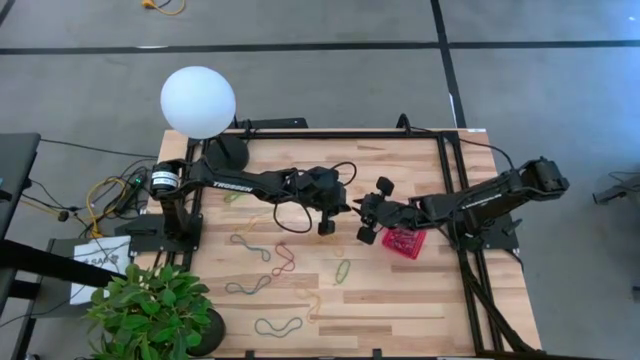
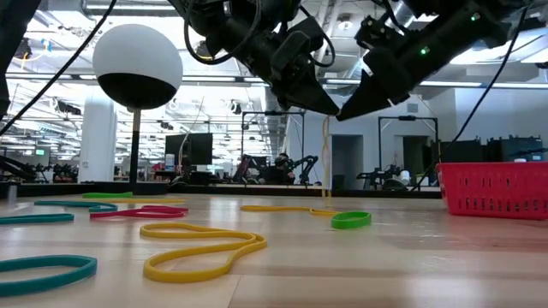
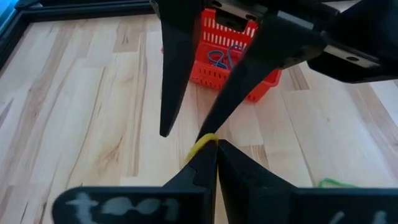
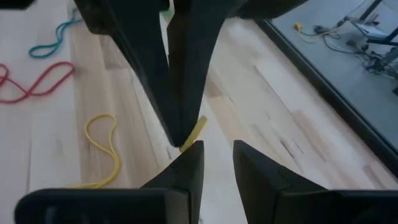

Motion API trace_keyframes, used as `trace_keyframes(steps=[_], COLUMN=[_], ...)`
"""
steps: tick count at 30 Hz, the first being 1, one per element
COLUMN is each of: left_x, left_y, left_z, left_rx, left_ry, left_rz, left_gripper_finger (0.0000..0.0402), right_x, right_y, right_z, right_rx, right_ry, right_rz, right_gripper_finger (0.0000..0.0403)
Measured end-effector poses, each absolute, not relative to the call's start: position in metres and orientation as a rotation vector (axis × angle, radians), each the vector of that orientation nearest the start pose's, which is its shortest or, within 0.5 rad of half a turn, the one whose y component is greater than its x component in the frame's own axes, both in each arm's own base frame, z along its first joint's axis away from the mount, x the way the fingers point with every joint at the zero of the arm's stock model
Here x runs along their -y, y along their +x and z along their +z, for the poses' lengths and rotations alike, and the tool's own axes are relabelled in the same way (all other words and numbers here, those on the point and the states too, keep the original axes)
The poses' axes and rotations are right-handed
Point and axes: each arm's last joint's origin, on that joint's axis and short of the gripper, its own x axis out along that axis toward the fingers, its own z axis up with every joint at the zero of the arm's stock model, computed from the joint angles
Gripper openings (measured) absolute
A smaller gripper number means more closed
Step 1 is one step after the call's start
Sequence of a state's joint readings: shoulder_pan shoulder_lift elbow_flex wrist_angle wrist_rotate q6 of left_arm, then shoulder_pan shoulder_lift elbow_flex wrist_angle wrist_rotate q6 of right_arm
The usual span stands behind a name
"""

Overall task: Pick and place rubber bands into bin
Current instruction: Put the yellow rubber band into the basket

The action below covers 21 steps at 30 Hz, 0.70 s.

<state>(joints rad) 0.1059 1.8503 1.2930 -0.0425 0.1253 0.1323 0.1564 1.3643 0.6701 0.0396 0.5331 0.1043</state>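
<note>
- The left gripper (image 3: 214,146) is raised over the middle of the wooden surface (image 1: 400,300), its jaws pressed together on a yellow rubber band (image 3: 202,145) that hangs thin beneath them in the low view.
- The right gripper (image 4: 217,149) meets it tip to tip in the air, just beside the red bin (image 1: 404,241). Its jaws stand apart, one finger touching or very near the pinched band; they are not closed on it. This looks like a hand-over from left to right, as a judgement.
- The bin sits on the surface under the right arm. At least one bluish band (image 3: 222,57) already lies inside it, so some of the job is done.
- Much is left. Loose bands lie scattered on the near part of the surface: a green one (image 1: 342,270), a red one (image 1: 283,258), a teal one (image 1: 248,287), another teal one (image 1: 279,326) by the front edge, and a yellow loop (image 2: 201,248) close to the low camera.
- I judge the task as early to midway: one band is in transit and well over half a dozen are uncollected.
</note>
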Motion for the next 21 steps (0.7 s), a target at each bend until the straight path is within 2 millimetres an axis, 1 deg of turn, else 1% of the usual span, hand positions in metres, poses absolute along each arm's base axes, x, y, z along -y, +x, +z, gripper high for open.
trace_keyframes(steps=[4,9,14,21], left_x=[-0.04,-0.04,-0.04,-0.04], left_y=[0.41,0.409,0.409,0.409], left_z=[0.224,0.223,0.223,0.223], left_rx=[-0.595,-0.613,-0.614,-0.612], left_ry=[0.058,0.056,0.055,0.054], left_rz=[-0.058,-0.058,-0.058,-0.058], left_gripper_finger=[0.0,0.0,0.0,0.0], right_x=[-0.03,-0.04,-0.048,-0.043], right_y=[0.264,0.26,0.258,0.259], right_z=[0.194,0.191,0.191,0.191], right_rx=[-0.615,-0.648,-0.651,-0.65], right_ry=[-0.128,-0.158,-0.25,-0.254], right_rz=[-0.373,-0.342,-0.332,-0.345], right_gripper_finger=[0.0082,0.0082,0.0082,0.0082])
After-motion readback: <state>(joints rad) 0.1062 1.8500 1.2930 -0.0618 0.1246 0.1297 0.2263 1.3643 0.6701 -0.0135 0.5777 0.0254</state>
